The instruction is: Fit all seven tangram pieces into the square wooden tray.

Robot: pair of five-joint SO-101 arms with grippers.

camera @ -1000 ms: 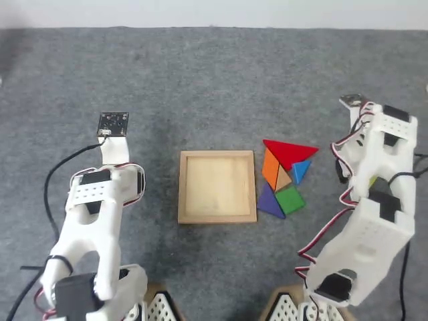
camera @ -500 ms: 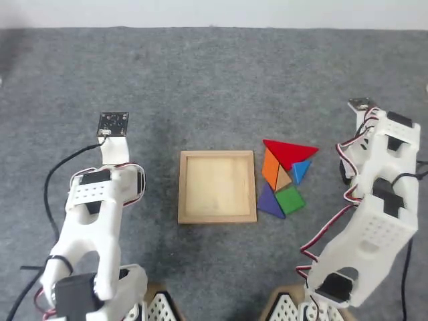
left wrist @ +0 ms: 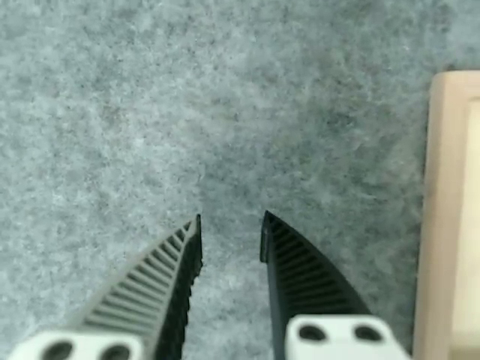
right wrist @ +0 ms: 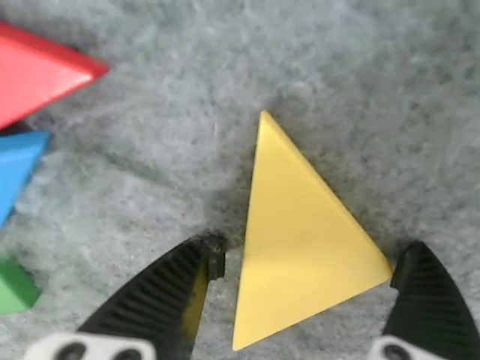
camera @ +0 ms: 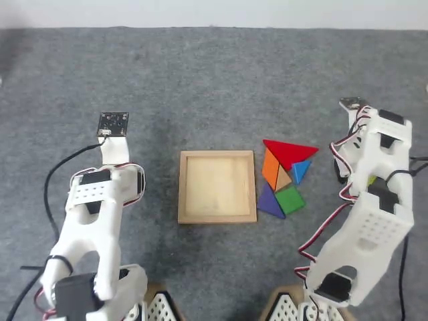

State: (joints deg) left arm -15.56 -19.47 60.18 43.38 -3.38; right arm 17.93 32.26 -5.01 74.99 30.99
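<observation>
The square wooden tray (camera: 217, 212) lies mid-table with nothing in it; its edge (left wrist: 444, 210) shows in the left wrist view. Just right of it sit a red triangle (camera: 289, 152), an orange piece (camera: 270, 167), a blue triangle (camera: 300, 170), a tan piece (camera: 283, 179), a purple triangle (camera: 269, 200) and a green square (camera: 290, 198). A yellow triangle (right wrist: 300, 240) lies flat on the carpet farther right. My right gripper (right wrist: 311, 262) stands open, one finger on each side of it. My left gripper (left wrist: 231, 225) hovers over bare carpet left of the tray, open by a narrow gap.
Grey carpet covers the table. The red (right wrist: 37, 71), blue (right wrist: 16, 172) and green (right wrist: 13, 289) pieces lie well to the left of the yellow triangle. The right arm's white body (camera: 374, 200) rises over the table's right side, and the left arm (camera: 97, 221) stands left of the tray.
The right arm swayed a little to the right, then back left. The left arm, tray and pieces have not moved.
</observation>
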